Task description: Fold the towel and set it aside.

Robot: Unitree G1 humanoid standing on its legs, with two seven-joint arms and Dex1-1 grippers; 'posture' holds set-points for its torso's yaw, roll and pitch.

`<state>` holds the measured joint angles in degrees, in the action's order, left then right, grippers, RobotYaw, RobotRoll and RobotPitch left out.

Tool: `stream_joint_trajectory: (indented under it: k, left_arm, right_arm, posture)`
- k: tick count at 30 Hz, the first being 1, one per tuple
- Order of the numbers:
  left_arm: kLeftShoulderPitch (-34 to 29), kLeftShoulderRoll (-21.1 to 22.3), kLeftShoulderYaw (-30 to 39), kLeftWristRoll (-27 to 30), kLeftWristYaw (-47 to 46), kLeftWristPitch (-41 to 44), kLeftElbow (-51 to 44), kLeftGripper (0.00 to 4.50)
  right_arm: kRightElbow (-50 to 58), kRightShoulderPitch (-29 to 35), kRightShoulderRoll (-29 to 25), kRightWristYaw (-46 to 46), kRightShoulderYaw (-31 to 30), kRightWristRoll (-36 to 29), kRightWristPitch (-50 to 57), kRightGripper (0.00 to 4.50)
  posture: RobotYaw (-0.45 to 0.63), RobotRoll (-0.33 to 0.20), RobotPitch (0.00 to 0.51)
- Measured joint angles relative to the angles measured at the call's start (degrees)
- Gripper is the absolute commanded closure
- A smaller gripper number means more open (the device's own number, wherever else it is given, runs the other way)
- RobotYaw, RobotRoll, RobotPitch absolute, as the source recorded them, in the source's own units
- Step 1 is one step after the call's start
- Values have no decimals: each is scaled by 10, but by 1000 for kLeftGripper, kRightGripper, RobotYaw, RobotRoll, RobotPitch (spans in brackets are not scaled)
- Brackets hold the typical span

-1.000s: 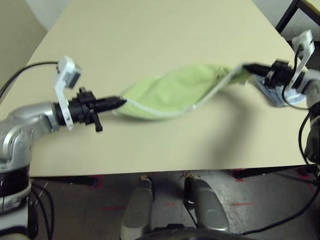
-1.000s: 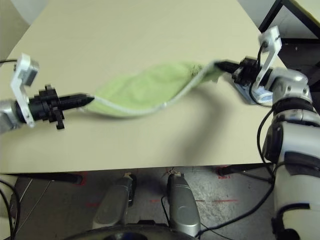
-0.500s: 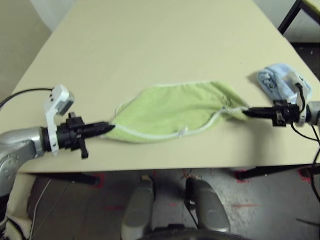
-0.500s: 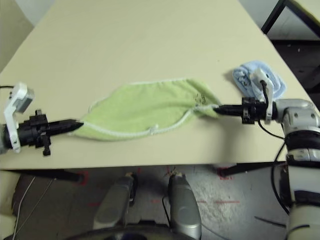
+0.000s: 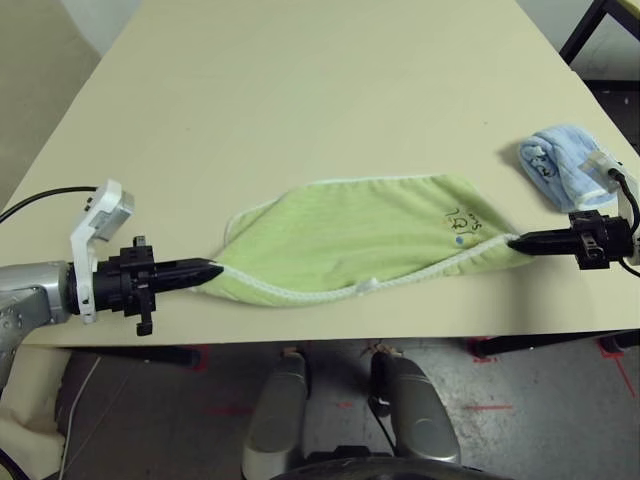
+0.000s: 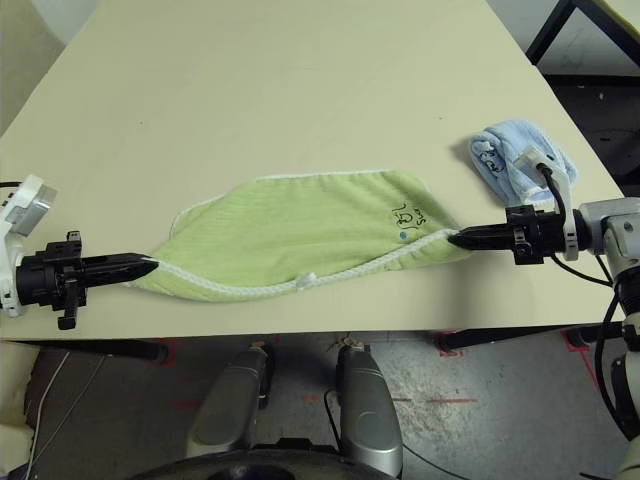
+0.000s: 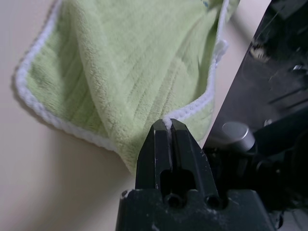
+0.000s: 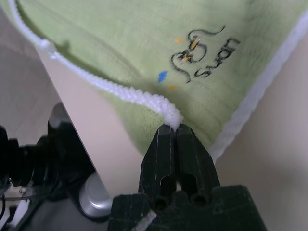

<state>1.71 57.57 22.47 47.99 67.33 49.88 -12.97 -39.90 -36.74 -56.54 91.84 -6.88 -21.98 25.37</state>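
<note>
we have the towel [image 5: 360, 238] not folded yet, left gripper [image 5: 212, 270] and right gripper [image 5: 515, 241] pinched tight on its opposite corners; folding and setting aside remain.

A beige table [image 5: 300, 110] is seen stretching away from the near edge, its top bare over the far and left parts. A light blue rolled cloth [image 5: 556, 170] is lying on the table at the right, close to the right edge, with a dark motif showing on its near-left end. Grey floor [image 5: 520, 410] with red marks [image 5: 210, 357] is seen below the near edge. A black frame [image 6: 560, 30] is standing at the far right.
</note>
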Motion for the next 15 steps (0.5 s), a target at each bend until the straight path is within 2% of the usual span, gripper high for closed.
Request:
stream_joint_trajectory:
  k: [5,9,15]
  left_arm:
    - [65,-53,6,6,-59,-7,32,4469]
    - [92,-79,-9,-40,-112,-48,65,4469]
    - [116,-106,-43,-111,-158,-113,98,4469]
  right_arm:
    - [-47,-48,78,-74,51,5,-35,4500]
    - [-105,-92,117,-152,77,21,-76,4500]
    - [-181,-148,149,-232,83,64,-138,4500]
  posture:
    - [182,0,176]
    - [185,0,171]
    - [191,0,166]
